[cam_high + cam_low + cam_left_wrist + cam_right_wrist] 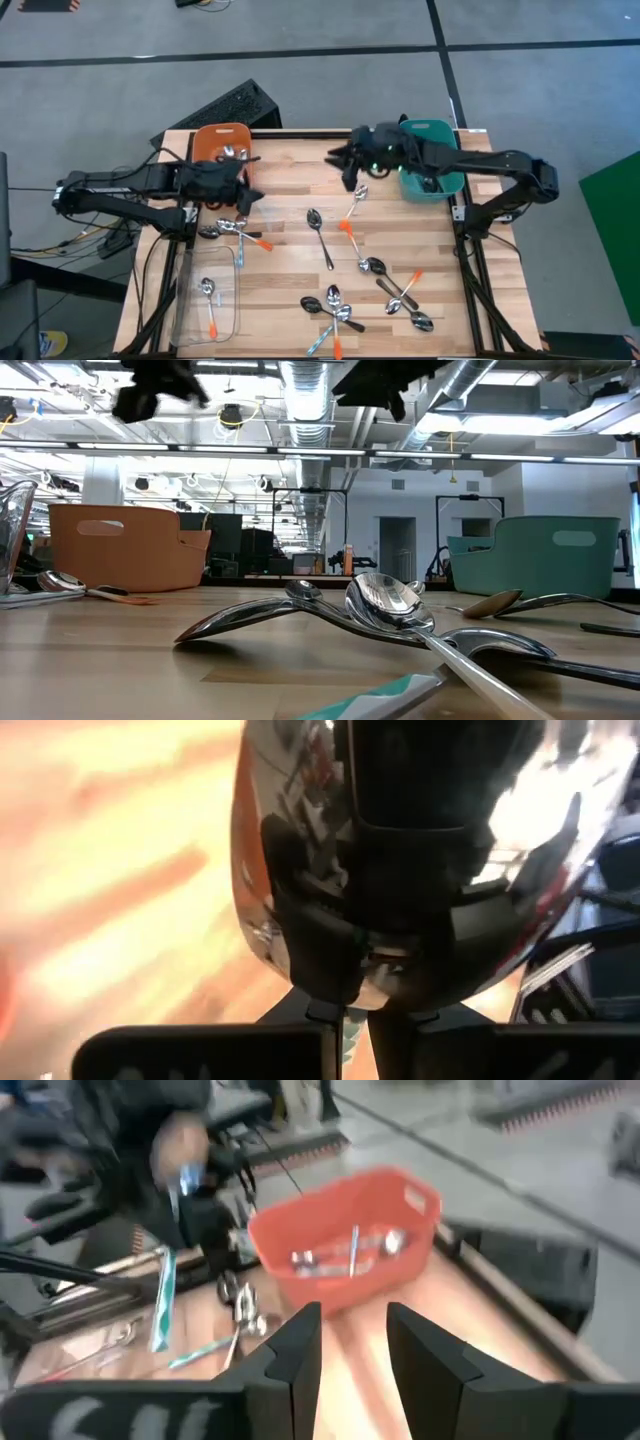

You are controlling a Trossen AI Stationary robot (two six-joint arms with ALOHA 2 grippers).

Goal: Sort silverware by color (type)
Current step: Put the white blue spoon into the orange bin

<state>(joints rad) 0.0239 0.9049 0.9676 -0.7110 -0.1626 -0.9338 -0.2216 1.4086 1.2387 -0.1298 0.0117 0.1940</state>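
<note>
My left gripper [247, 196] hovers above the table just near of the orange bin [222, 142], shut on a spoon with a light-blue handle [160, 1312]; its shiny bowl [285, 870] fills the left wrist view. My right gripper [355, 1335] is open and empty, raised above the table's far middle [340, 160], left of the teal bin [432, 170]. Silver, orange-handled and light-blue-handled spoons lie flat on the wood, among them one cluster [235, 230] below the left gripper and another [335, 308] near the front edge. My left gripper pinches the spoon between its two fingers [320, 1010], at or close to the bowl [270, 920]. The spoon is lifted clear of the table. Its light-blue handle [158, 1330] hangs down below the fingers, nearly upright.
The orange bin holds silver spoons [350, 1252]; the teal bin holds dark ones [432, 185]. A clear container [205, 300] at the table's near left holds an orange-handled spoon. A bulky black box stands beyond the far edge. Bare wood shows between the bins.
</note>
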